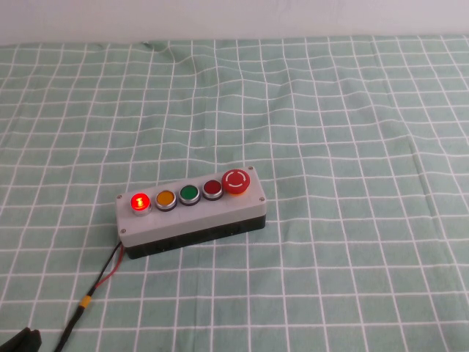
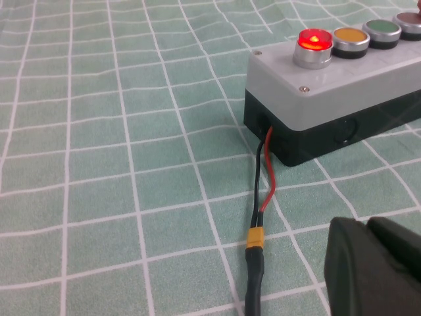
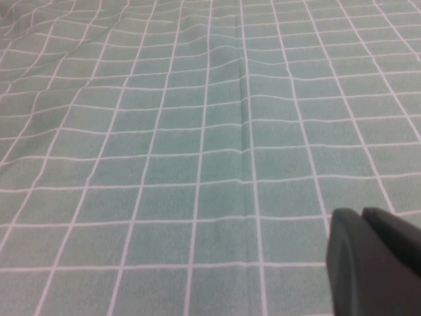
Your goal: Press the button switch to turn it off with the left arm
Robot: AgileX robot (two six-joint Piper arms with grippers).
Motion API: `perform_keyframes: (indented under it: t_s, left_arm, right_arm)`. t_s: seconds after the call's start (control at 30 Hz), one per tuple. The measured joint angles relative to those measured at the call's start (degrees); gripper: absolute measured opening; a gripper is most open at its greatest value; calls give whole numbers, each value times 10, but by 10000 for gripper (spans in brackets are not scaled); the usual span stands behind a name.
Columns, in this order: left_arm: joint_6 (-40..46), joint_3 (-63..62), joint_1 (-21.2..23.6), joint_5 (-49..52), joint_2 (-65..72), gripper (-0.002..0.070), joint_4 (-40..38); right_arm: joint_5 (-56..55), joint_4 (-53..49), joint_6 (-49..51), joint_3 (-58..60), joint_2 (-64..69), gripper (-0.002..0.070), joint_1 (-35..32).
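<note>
The button switch (image 1: 139, 202) is a small round red button glowing bright, at the left end of a row of five on a grey-and-black box (image 1: 192, 221). In the left wrist view it glows (image 2: 314, 41) on the box's near corner (image 2: 289, 82). My left gripper (image 1: 19, 342) is low at the table's near-left corner, well short of the box; its black fingers lie together, shut and empty (image 2: 366, 224). My right gripper (image 3: 360, 212) is shut and empty over bare cloth; it does not show in the high view.
Beside the lit button stand a yellow (image 1: 165, 198), a green (image 1: 190, 193), a darker red (image 1: 212, 188) and a large red mushroom button (image 1: 236, 182). A black-and-red cable (image 1: 94, 290) with a yellow connector (image 2: 254, 238) runs from the box towards my left gripper. Green checked cloth (image 1: 352, 132) covers the table.
</note>
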Motion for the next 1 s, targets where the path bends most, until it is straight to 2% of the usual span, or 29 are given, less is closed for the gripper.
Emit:
perform_keyframes:
  t_s: [0.37,0.77,0.87,1.0]
  left_arm:
    - [1,0,0,-4,0,-4,0]
    - [1,0,0,-88,0,-4,0]
    - [0,0,0,-157,0,-4,0]
    - [-2,0,0,-315,0,-4,-1]
  right_arm:
    - [0,0,0,0,0,-16,0]
    - [0,0,0,0,0,-16,0]
    - [0,0,0,0,0,-16,0]
    - [0,0,0,0,0,-16,0]
